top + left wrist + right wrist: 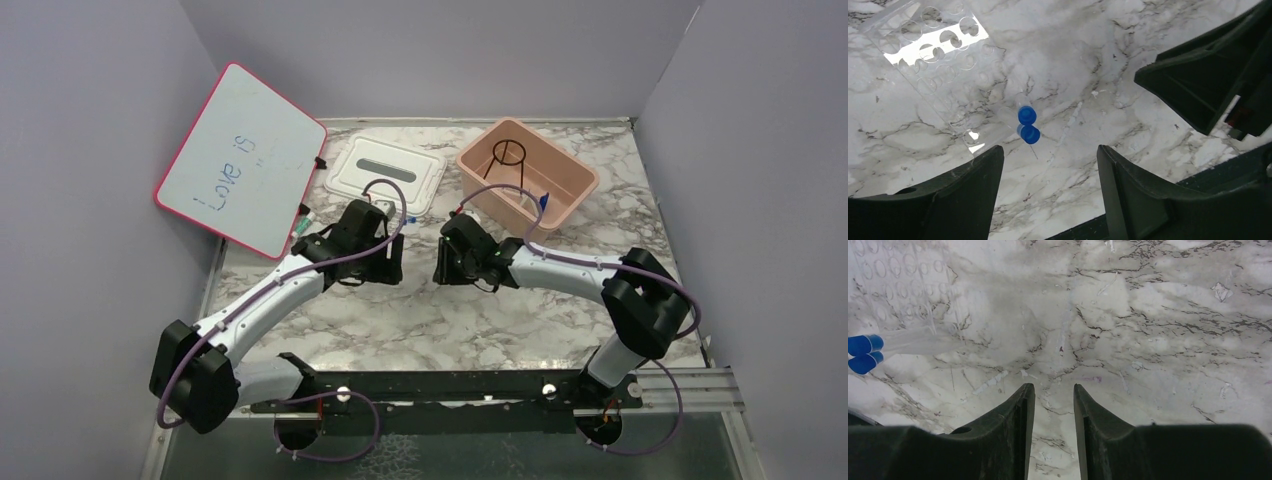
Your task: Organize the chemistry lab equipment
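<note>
While both wrists hang low over the marble table [400, 330], I judge the step in hand to be lifting one of two clear glass tubes [913, 340]; they lie side by side, apparently touching, just beside a clear tube rack [933, 50], their blue caps [1027, 115] pointing toward the left gripper [1048, 150]. Left jaws: spread wide, empty, the caps just ahead of the gap. Right gripper [1053, 387]: jaws drawn near each other with a narrow slit between, pinching nothing, the tubes off to its side. The black ring stand [510, 155] sits in the pink bin [580, 175], well apart.

To do this well, I would move the left jaws forward until they straddle one tube's glass body rather than its cap; set them crosswise to its axis; descend until the tips nearly meet the marble; close gently, since round glass may roll or nudge its neighbour; hold the right arm clear.
</note>
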Tool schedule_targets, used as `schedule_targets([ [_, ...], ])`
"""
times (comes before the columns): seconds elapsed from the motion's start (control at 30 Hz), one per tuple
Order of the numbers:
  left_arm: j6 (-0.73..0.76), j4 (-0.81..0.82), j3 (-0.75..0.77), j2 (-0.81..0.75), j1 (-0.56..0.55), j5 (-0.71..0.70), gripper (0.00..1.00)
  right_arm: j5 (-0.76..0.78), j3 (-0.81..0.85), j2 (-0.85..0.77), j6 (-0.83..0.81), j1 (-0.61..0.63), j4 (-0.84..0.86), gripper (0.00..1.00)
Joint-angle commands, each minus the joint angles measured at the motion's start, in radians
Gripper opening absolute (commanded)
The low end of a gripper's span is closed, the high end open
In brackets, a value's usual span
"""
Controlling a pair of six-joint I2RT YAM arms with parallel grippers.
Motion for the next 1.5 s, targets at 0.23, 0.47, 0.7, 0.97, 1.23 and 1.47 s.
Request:
schedule_targets([
  [0.23,-0.043,-0.004,0.012,0.104,-0.054,-0.237,0.52,-0.062,-0.049,-0.006,0.022,-0.026,0.101,0.37],
  [0.47,-0.049,-0.017,0.022,0.100,-0.053,-0.284,0.42,-0.066,-0.050,-0.007,0.019,-0.028,0.106,0.35],
  [0.7,-0.056,-0.040,0.033,0.093,-0.054,-0.311,0.33,-0.066,-0.049,-0.008,0.016,-0.028,0.106,0.34],
  [0.97,-0.066,-0.052,0.036,0.092,-0.052,-0.325,0.32,-0.064,-0.049,-0.012,0.014,-0.028,0.101,0.33],
  [1.23,-0.065,-0.053,0.053,0.081,-0.053,-0.304,0.32,-0.059,-0.045,-0.021,0.002,-0.029,0.098,0.33],
  [1.47,-0.057,-0.076,0.110,0.015,-0.052,-0.283,0.37,-0.023,0.000,-0.029,-0.064,-0.029,0.086,0.33],
])
